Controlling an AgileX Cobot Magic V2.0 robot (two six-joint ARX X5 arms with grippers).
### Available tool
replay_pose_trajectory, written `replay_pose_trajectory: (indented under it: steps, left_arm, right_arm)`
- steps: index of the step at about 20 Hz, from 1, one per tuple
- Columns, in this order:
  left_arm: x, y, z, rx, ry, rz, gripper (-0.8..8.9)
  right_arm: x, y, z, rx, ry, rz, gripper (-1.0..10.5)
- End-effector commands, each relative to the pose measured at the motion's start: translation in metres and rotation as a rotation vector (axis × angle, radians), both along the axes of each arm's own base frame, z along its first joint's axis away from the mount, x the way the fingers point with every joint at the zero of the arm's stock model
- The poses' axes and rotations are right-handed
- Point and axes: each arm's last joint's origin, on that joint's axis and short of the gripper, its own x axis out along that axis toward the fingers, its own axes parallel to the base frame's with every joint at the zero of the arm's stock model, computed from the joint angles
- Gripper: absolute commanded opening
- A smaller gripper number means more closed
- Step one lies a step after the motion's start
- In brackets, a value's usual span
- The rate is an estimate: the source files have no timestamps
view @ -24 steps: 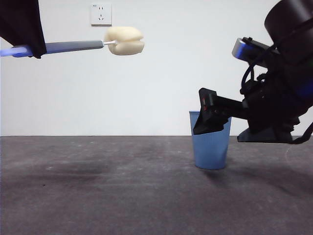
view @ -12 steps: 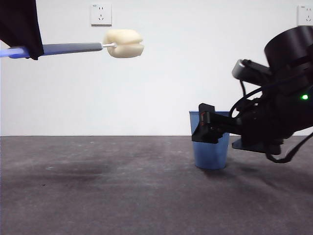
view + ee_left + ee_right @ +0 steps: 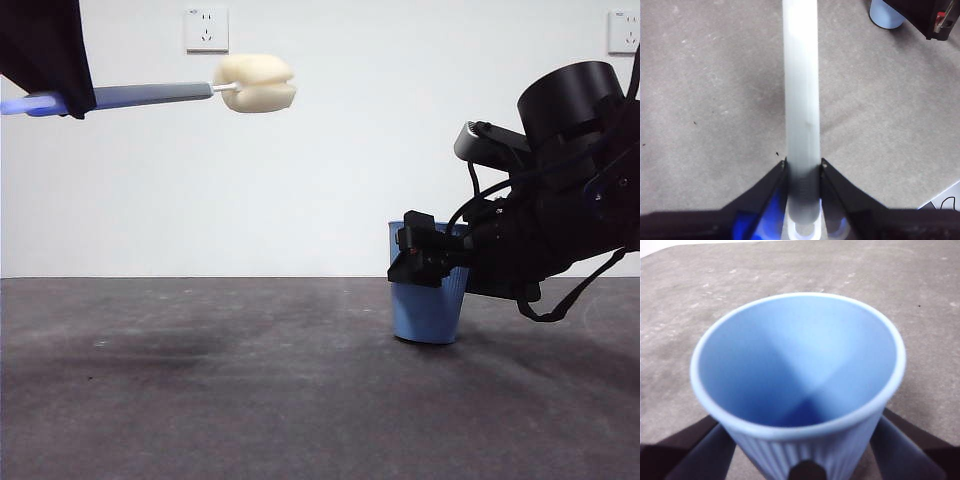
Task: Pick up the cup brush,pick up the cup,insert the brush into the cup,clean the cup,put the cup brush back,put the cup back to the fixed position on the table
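We're on the cup pickup: left gripper (image 3: pixel 802 167) pinches the cup brush (image 3: pixel 160 94) aloft, right gripper (image 3: pixel 802 432) straddles the blue cup (image 3: pixel 428 300) on the table (image 3: pixel 200 400) (jaws at its sides, clamp unconfirmed), so next we squeeze and lift.

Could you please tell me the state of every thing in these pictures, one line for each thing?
cup brush: held level in the air, sponge head free, not in the cup.
left pincer: shut on the brush handle.
cup: upright, empty inside, base at the table.
right pincer: jaws on either side of the cup, grip cannot be confirmed.
table: carries the cup.
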Motion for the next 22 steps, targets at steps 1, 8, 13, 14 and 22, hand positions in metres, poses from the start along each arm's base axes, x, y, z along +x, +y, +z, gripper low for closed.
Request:
replay_pose_trajectory:
  steps: [1, 8, 13, 14, 22]
  left_arm:
    - [0.0, 0.001, -0.003, 0.01, 0.002, -0.008, -0.08]
    - [-0.002, 0.002, -0.005, 0.095, -0.002, -0.102, -0.09]
    - [-0.004, 0.002, -0.006, 0.154, -0.002, -0.265, -0.09]
    - [-0.005, 0.002, -0.007, 0.16, 0.004, -0.301, -0.09]
    - [-0.013, 0.006, -0.013, 0.277, 0.069, -0.493, -0.09]
  right_arm:
    - [0.0, 0.0, -0.003, -0.009, 0.0, 0.0, -0.1]
    - [-0.011, -0.003, 0.031, -0.054, -0.002, 0.021, -0.1]
    - [-0.04, -0.009, 0.065, -0.35, 0.124, 0.05, -0.1]
    - [-0.046, -0.009, 0.072, -0.428, 0.139, 0.059, -0.1]
    - [-0.074, 0.006, 0.118, -1.015, 0.078, 0.184, -0.1]
